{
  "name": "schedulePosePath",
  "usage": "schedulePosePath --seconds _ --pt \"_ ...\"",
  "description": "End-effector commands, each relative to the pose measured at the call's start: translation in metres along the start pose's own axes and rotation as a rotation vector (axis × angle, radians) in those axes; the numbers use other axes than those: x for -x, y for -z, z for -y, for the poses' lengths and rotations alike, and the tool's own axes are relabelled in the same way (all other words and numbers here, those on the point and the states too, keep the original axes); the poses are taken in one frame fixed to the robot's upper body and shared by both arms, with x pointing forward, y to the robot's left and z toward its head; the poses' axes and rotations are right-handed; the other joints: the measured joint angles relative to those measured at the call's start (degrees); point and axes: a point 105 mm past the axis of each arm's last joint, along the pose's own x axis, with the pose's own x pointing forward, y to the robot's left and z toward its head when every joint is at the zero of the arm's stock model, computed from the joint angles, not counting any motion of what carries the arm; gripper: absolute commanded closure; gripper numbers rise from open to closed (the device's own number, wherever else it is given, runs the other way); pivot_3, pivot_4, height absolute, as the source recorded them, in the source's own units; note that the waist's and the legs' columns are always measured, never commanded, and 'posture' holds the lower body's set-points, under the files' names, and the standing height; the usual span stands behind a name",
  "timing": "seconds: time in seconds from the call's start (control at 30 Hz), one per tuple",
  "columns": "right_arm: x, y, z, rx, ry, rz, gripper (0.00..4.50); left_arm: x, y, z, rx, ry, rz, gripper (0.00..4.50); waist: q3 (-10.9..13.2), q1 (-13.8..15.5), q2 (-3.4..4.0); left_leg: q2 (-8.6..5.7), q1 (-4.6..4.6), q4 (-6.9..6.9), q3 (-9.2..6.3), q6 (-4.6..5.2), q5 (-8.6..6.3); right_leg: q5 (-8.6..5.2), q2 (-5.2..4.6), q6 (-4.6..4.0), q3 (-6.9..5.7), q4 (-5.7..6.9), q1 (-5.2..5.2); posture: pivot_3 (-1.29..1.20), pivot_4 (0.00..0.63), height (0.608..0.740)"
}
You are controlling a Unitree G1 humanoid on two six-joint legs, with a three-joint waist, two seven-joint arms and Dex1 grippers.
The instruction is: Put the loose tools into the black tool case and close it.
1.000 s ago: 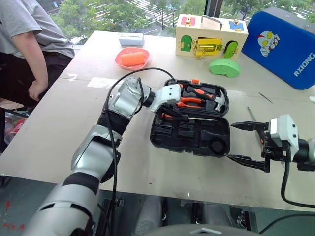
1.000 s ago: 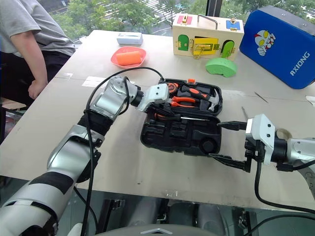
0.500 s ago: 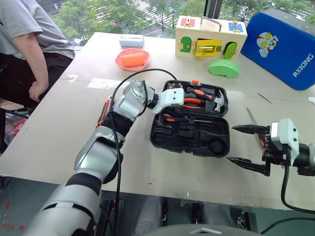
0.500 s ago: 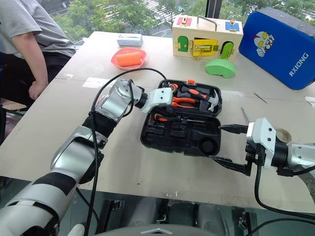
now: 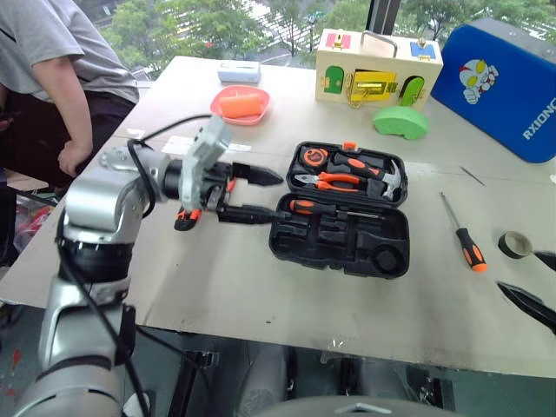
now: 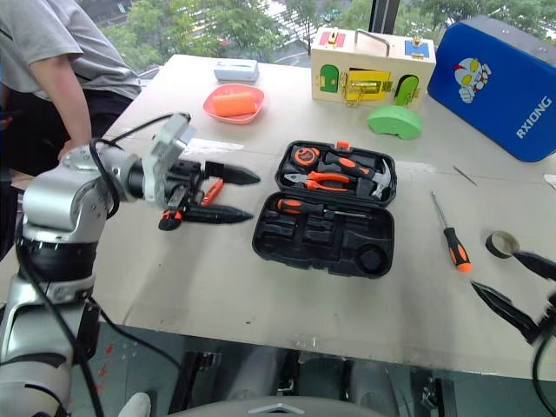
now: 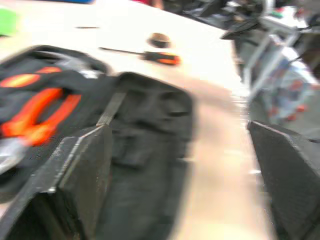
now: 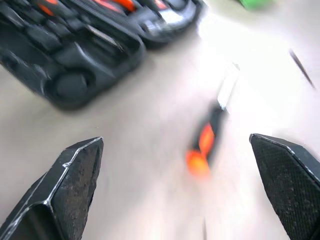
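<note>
**Both arms pulled back from the case, left fingers now spread**

Since a second ago my left arm has come away from the black tool case [image 5: 340,211] and now hangs left of it over the table [image 5: 261,287], and its fingers, pinched together back then, are spread wide with nothing between them. My right arm has swung out to the right edge too.

Left to right: a person [image 5: 52,61] sits at the table's left side. My left fingers [image 5: 248,193] point right toward the case, released, empty. Just under and behind them lies a black-and-orange utility knife [image 6: 171,216] on the table, partly hidden by the hand. The case lies open, lid back; pliers [image 5: 334,181], a hammer [image 5: 382,178] and a round tape measure [image 5: 312,158] sit in the lid half, one screwdriver in case [image 5: 323,208] lies in the front half near the hinge. Right of the case, apart from it, a loose screwdriver [image 5: 463,237] lies on the table, orange end toward me. Further right a small dark tape roll [image 5: 516,245]. My right fingers [image 6: 512,291] are at the right edge, spread, holding nothing.

Far side: a red dish [image 5: 240,103], a wooden latch box [image 5: 378,65], a green piece [image 5: 400,121], a blue padded case [image 5: 504,82].
</note>
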Motion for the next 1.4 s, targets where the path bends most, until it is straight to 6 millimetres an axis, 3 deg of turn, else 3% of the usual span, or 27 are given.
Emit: schedulePosePath --seconds 0.03,0.13,0.23,0.33,0.43,0.63,0.83,1.07,1.2,1.33,1.4 --pt "0.024 0.002 0.008 -0.013 0.065 -0.013 0.00 -0.002 -0.005 0.020 -0.063 0.030 -0.021 0.09 0.0 -0.1 0.07 0.00 0.09 0.00 0.01 0.00 0.00 0.00 0.00 -0.01 0.05 0.01 0.06 0.00 0.150 0.735" --pt "0.023 0.004 0.012 -0.015 0.073 -0.021 0.00 -0.006 -0.003 0.022 -0.073 0.020 -0.019 0.09 0.0 -0.2 0.08 0.00 0.25 -0.07 0.09 0.00 -0.01 -0.01 -0.01 -0.02 0.17 0.01 0.14 0.00 0.150 0.735" --pt "0.008 0.001 0.013 -0.006 0.048 -0.009 0.00 -0.010 -0.004 0.021 -0.096 0.002 -0.011 0.09 0.0 -0.1 0.09 0.00 0.28 -0.09 0.09 0.00 -0.01 -0.01 -0.01 -0.03 0.19 0.01 0.14 0.00 0.150 0.735" --pt "-0.021 -0.004 0.011 -0.002 0.020 0.012 0.00 -0.013 -0.006 0.020 -0.132 -0.011 -0.017 0.09 0.0 0.0 0.11 0.00 0.28 -0.15 0.09 0.00 -0.01 -0.01 -0.01 -0.04 0.21 -0.01 0.12 0.00 0.150 0.735" --pt "-0.065 -0.005 0.003 -0.023 0.002 0.048 0.00 -0.016 -0.006 0.016 -0.176 -0.034 -0.027 0.09 0.0 0.0 0.11 0.00 0.27 -0.25 0.09 0.00 -0.01 -0.03 0.01 -0.07 0.19 -0.04 0.09 0.00 0.150 0.735" --pt "-0.117 0.006 0.002 -0.097 0.100 0.061 0.00 -0.015 -0.009 0.010 -0.196 -0.079 -0.029 0.09 0.0 0.1 0.16 -0.05 0.08 -0.25 0.09 -0.01 0.00 -0.03 0.06 -0.05 0.13 -0.07 -0.08 0.00 0.150 0.735" --pt "-0.142 0.024 0.010 -0.133 0.235 0.035 0.00 -0.011 -0.009 0.004 -0.203 -0.120 -0.032 0.09 0.0 -0.2 0.14 -0.15 -0.08 -0.21 0.10 -0.01 0.01 -0.02 0.24 -0.01 0.14 -0.02 -0.27 0.00 0.150 0.735" --pt "-0.148 0.028 0.018 -0.143 0.308 0.043 0.00 -0.009 -0.009 0.000 -0.215 -0.144 -0.034 0.09 0.0 -0.3 0.17 -0.12 -0.04 -0.21 0.15 -0.03 0.02 -0.02 0.32 -0.01 0.20 0.02 -0.30 0.00 0.150 0.735" --pt "-0.152 0.022 0.017 -0.141 0.316 0.067 1.27 -0.010 -0.009 -0.002 -0.218 -0.148 -0.032 0.00 0.0 -0.3 0.18 -0.12 -0.01 -0.20 0.15 -0.03 0.02 -0.02 0.32 -0.01 0.23 0.06 -0.30 0.00 0.150 0.735" --pt "-0.152 0.013 0.019 -0.142 0.344 0.087 3.27 -0.009 -0.009 -0.001 -0.217 -0.145 -0.029 0.00 0.0 -0.1 0.18 -0.12 -0.04 -0.21 0.15 -0.03 0.02 -0.02 0.32 -0.01 0.22 0.05 -0.33 0.00 0.150 0.735" --pt "-0.151 0.009 0.020 -0.145 0.351 0.096 3.99 -0.009 -0.010 0.000 -0.214 -0.140 -0.024 0.00 0.0 -0.1 0.19 -0.11 -0.05 -0.23 0.15 -0.04 0.02 -0.02 0.33 -0.01 0.20 0.03 -0.34 0.00 0.150 0.735"
